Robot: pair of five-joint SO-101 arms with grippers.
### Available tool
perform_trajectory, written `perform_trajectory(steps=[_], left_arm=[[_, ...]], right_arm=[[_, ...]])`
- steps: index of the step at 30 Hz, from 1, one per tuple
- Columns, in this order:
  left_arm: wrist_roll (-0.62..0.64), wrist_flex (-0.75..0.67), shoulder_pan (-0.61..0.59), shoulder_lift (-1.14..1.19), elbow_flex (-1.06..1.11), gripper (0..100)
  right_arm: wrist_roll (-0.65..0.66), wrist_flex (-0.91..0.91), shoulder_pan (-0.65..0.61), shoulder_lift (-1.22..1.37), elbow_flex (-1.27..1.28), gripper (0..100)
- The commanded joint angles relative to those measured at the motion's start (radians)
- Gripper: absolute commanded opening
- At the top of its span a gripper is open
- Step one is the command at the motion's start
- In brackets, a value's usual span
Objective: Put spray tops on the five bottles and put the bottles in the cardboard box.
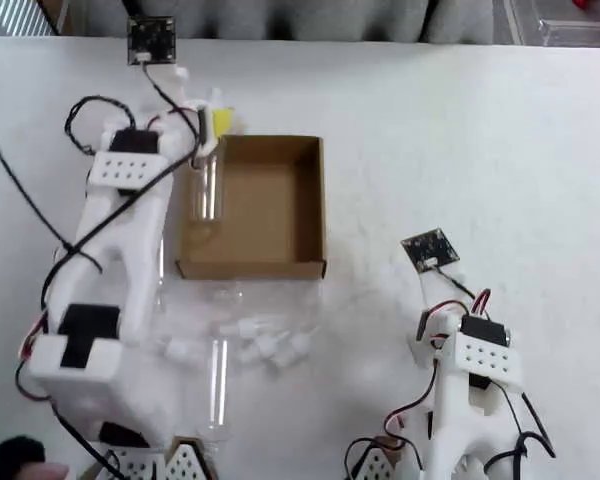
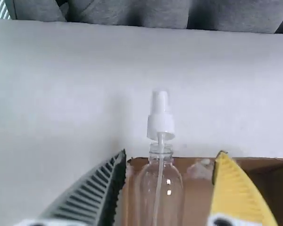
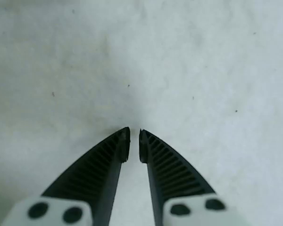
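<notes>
Left arm (image 1: 120, 250) is stretched out across the white tabletop (image 1: 460, 140) to the cardboard box (image 1: 250, 268). The left pincer (image 1: 208, 130) hangs at the box's far corner, on the side nearest that arm. Left pincer (image 2: 172, 155) is open: the grey finger (image 2: 104, 188) and the yellow finger (image 2: 233, 193) sit either side of a clear bottle (image 2: 160, 188), with a sliver of gap showing on both sides. From above, the bottle (image 1: 207, 190) runs along the box's wall on that same side. Brown cardboard (image 2: 269, 165) shows behind the bottle in the wrist view. Cannot tell whether the bottle leans on the wall or lies flat. The white spray top (image 2: 159, 117) is perched above the bottle's neck, not seated down. Its thin tube runs down inside the glass-clear body. The nozzle end points toward the far edge of the tabletop, where a grey curtain (image 2: 132, 12) hangs. In front of the box, on the near side, loose spray tops (image 1: 265, 340) lie in a small scatter. A second bottle (image 1: 220, 385) lies on its side just beside them, hard to make out against the white. The right arm (image 1: 470, 375) stands well apart from the box, on the other side of the tabletop. Right pincer (image 3: 134, 141) points down at bare tabletop (image 3: 132, 56). Its two black ribbed fingers (image 3: 108, 165) are drawn together to a hairline slit, nothing between them.
</notes>
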Motion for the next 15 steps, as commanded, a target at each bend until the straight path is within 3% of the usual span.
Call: perform_trajectory(steps=[1,15], left_arm=[[0.002,0.068,-0.016,0.130,-0.239,28],[-0.005,0.367,-0.047,0.645,-0.990,29]], right_arm=[[0.009,-0.015,0.001,-0.015,-0.005,1.6],[0.003,-0.028,-0.022,-0.012,-0.005,1.6]])
